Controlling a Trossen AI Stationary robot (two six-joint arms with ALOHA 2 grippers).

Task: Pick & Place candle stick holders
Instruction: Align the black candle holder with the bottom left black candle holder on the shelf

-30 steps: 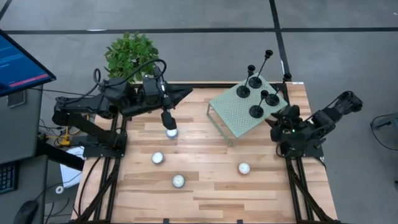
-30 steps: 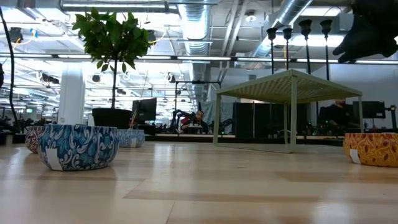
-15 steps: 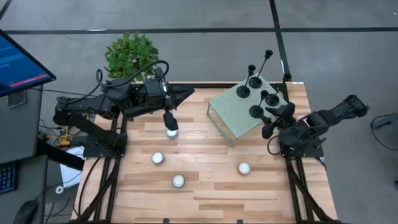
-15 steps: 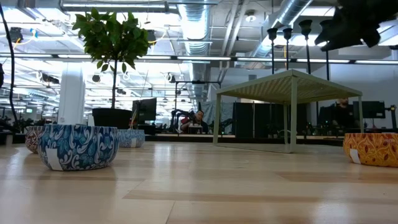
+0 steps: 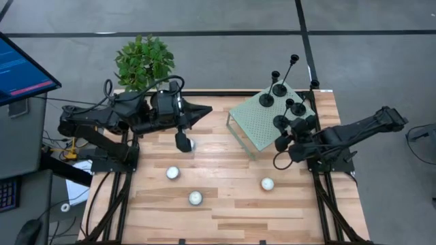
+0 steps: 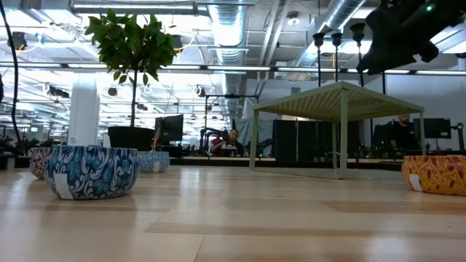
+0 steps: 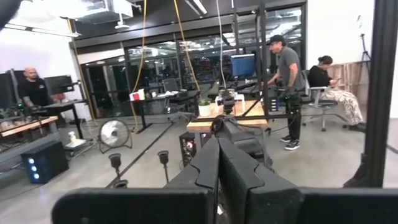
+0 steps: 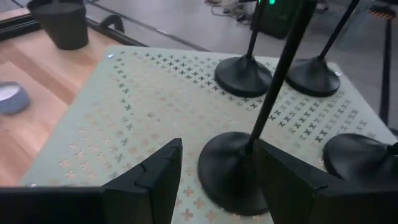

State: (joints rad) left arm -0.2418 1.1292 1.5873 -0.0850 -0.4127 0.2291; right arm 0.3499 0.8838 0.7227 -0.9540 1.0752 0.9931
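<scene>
Several matte-black candle stick holders (image 5: 281, 122) stand by their disc bases on a pale green perforated stand (image 5: 255, 126) at the table's far right. Their stems rise above the stand in the low view (image 6: 336, 51). My right gripper (image 5: 281, 141) is open at the stand's near right corner. In its wrist view its fingers (image 8: 217, 152) stand on either side of the nearest holder's base (image 8: 229, 169) and stem (image 8: 277, 81). I see no touch. My left gripper (image 5: 208, 109) is shut and empty above the table's far left (image 7: 217, 146).
Several white tealights in patterned cups (image 5: 173, 173) lie on the wooden table, one near the right arm (image 5: 267, 184). A potted plant (image 5: 142, 61) stands at the far left corner. The stand's legs (image 6: 342, 135) rest on the table.
My right gripper has moved toward the table's left and slightly down, from beside the stand to over its near right corner, closing in on the nearest holder. My left gripper has shifted a little toward the near edge. The holders have stayed in place.
</scene>
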